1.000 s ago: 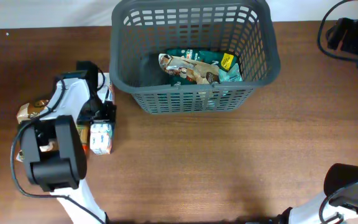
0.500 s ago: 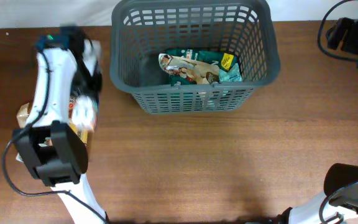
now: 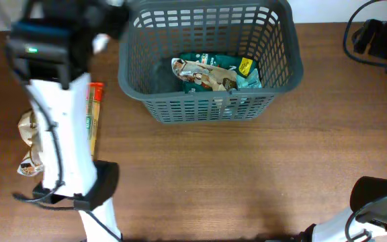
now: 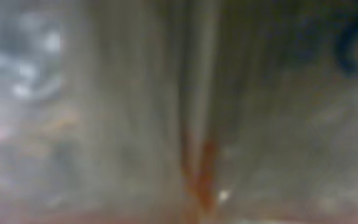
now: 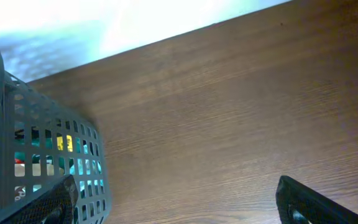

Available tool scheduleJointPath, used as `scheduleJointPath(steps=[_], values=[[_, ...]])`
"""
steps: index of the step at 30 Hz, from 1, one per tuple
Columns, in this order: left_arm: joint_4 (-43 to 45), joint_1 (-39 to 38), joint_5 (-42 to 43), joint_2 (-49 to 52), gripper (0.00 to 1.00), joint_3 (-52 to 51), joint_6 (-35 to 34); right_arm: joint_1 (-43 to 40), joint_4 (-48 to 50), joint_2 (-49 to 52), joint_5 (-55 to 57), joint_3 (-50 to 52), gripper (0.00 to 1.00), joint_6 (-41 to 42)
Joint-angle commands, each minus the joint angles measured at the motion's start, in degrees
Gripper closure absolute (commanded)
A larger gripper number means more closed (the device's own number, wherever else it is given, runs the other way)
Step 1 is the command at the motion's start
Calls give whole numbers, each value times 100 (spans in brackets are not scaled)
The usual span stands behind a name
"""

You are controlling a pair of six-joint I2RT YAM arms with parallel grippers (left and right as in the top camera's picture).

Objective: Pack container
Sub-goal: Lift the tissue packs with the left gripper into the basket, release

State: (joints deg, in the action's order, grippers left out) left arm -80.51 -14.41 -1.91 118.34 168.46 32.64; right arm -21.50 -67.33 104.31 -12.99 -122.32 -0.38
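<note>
The container, a dark grey lattice basket, stands at the back middle of the table. Inside it lie a brown-and-white packet and teal packets. My left gripper is raised and blurred beside the basket's left rim, apparently shut on a small white packet. The left wrist view is one blur. My right gripper stands open over bare table, nothing between its fingers, with the basket wall at its left.
A long orange packet lies on the table beside my left arm. A brown snack bag lies further left. The right arm sits at the far right back corner.
My left gripper closed on the white packet at the table's left, lifted it and swung it back toward the basket's left rim. The orange packet is now uncovered. The right arm stayed still.
</note>
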Motion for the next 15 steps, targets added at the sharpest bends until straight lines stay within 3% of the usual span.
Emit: scheduleJointPath(steps=[1,4,11,12,13,14,15], values=[[24,-636,389,262,98,-129,1539,9,2,22,-28,15,1,4],[-205,-935,352,761,98,-431,2168,9,2,22,-28,15,1,4],[-227,-988,310,2035,97,-752,2212,9,2,22,-28,15,1,4],[-247,-1001,304,2146,88,-752,2208,9,2,22,-28,15,1,4],[-273,-1010,304,2164,72,-752,2197,9,2,22,-28,15,1,4],[-291,-1021,260,2179,31,-750,2033,9,2,22,-28,15,1,4],[-293,-1032,98,2149,17,-739,1823,9,2,22,-28,15,1,4]])
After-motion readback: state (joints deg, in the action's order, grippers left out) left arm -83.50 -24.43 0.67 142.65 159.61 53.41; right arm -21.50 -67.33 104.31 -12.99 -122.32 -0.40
